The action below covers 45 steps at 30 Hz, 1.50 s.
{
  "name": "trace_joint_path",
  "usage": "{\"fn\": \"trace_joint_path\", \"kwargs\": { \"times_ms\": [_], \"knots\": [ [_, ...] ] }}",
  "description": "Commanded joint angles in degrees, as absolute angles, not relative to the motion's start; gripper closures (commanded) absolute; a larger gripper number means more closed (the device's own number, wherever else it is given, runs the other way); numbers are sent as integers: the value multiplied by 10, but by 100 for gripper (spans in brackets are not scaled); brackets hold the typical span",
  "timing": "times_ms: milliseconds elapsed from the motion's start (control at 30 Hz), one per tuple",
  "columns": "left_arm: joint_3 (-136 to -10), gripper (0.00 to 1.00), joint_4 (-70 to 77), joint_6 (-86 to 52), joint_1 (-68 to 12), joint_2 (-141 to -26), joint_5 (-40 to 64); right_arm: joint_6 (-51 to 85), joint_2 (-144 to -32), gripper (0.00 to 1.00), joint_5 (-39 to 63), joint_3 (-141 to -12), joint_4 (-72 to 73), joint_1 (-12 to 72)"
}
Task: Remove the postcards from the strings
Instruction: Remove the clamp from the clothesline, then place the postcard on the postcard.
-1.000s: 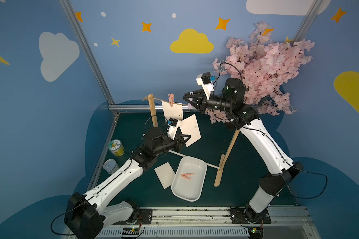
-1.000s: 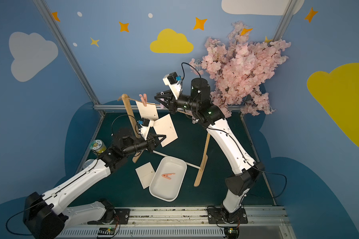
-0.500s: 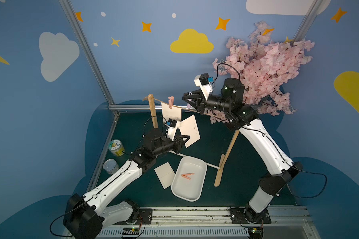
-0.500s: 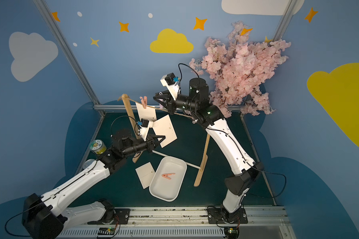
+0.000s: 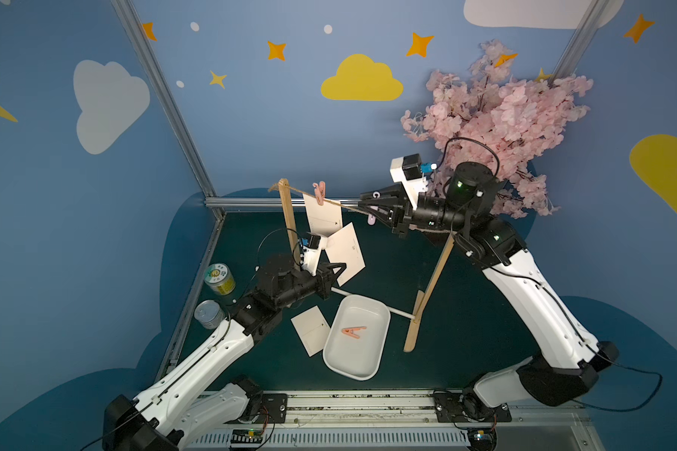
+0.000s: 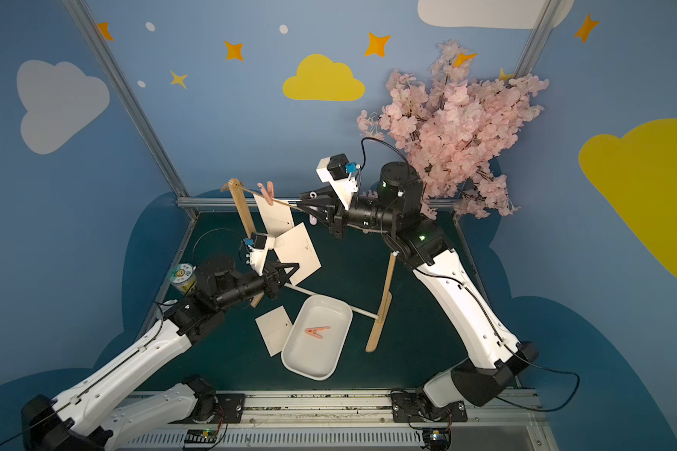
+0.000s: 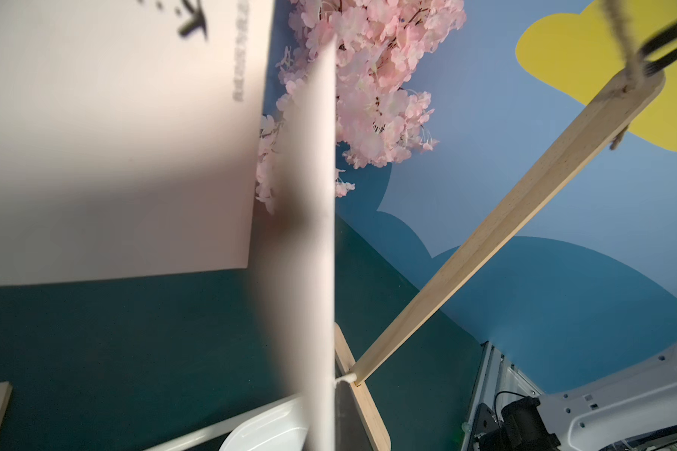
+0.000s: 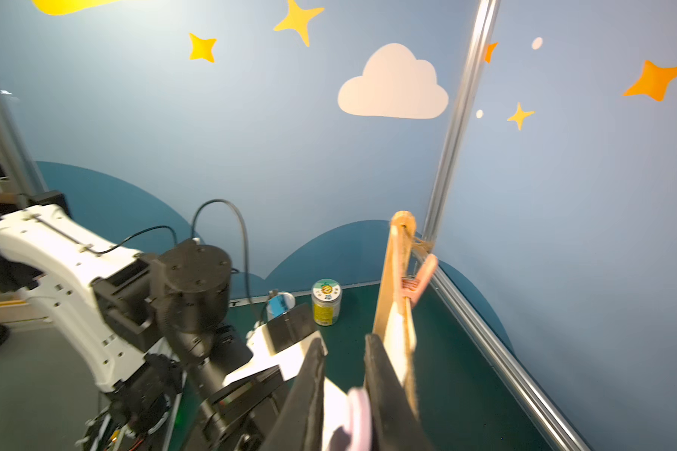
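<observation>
Top views both: we see one hanging postcard (image 5: 323, 213) clipped on the string (image 5: 348, 205); left gripper (image 5: 339, 268) pinches a tilted postcard (image 5: 346, 250) below, right gripper (image 5: 366, 205) clamped on a pale clip (image 5: 371, 220) at the string. Third postcard (image 5: 311, 330) lies flat on green mat (image 5: 466, 332) beside white tray (image 5: 384, 314); blue cloud-and-star walls (image 5: 270, 129).

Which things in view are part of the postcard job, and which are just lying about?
Job: hanging postcard, pink peg pinning it, string, wooden uprights; tilted postcard held by the left gripper; pale peg in the right gripper; flat postcard on the table; white tray holding an orange peg.
Lying about: yellow-label can, silver can, pink blossom branch.
</observation>
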<state>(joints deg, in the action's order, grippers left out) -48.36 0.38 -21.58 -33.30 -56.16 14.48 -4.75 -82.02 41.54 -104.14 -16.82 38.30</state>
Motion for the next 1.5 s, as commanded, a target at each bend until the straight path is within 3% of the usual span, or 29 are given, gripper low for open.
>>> {"fn": "trace_joint_path", "kwargs": {
  "times_ms": [0, 233, 467, 800, 1367, 1467],
  "knots": [
    [-468, 97, -50, -235, -329, -532, 104, -39, -779, 100, 435, -987, -174, 407],
    [-425, 97, -146, -306, -328, -439, 64, -33, -694, 100, 331, -816, -166, 471],
    [-386, 97, -260, -372, -328, -366, 52, 15, -673, 100, 295, -691, -150, 503],
    [-324, 95, -343, -452, -328, -337, 52, 123, -754, 100, 284, -538, -74, 525],
    [-223, 87, -238, -504, -328, -377, 81, 184, -919, 100, 241, -504, -45, 562],
    [-222, 81, -244, -501, -329, -371, 75, 181, -925, 80, 220, -506, -57, 563]
  ]
}}
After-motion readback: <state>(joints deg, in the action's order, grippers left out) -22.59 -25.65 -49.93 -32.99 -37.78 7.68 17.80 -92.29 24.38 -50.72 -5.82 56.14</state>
